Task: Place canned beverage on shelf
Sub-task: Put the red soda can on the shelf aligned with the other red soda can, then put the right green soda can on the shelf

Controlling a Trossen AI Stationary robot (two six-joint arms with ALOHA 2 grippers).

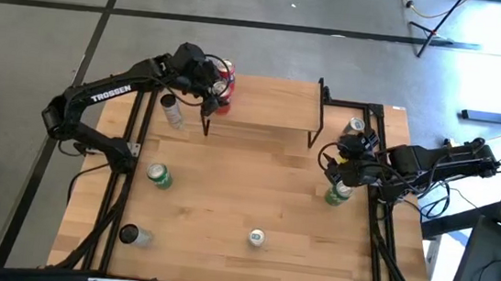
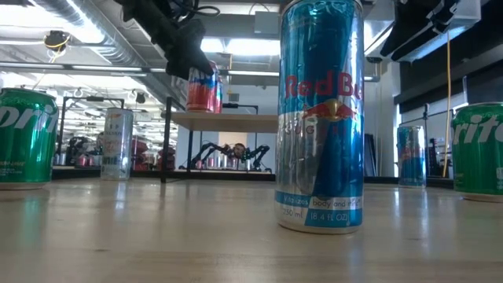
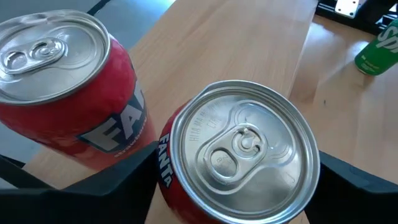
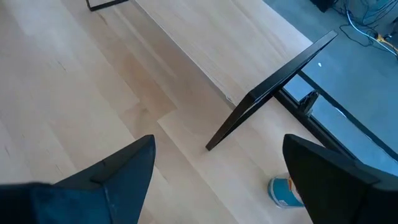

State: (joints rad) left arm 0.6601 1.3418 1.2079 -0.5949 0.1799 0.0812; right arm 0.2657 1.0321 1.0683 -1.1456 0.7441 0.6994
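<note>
Our left gripper (image 3: 239, 186) is opening its jaws around a red Fanta can (image 3: 239, 152) on the shelf (image 1: 268, 101) — beside 1 Fanta already there (image 3: 59, 87). We should finish opening and back away gently. The right gripper (image 4: 214, 177) waits, jaws apart, above the tabletop (image 1: 254, 196).

shelf (image 1: 273, 101) top bare rightward, Fanta cans (image 1: 225, 87) crowding left end

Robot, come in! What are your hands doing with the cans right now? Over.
Left gripper opening around Fanta can, on the shelf at its left end. Second Fanta can close beside it. Right gripper open, empty, above the table by the shelf's right leg.
</note>
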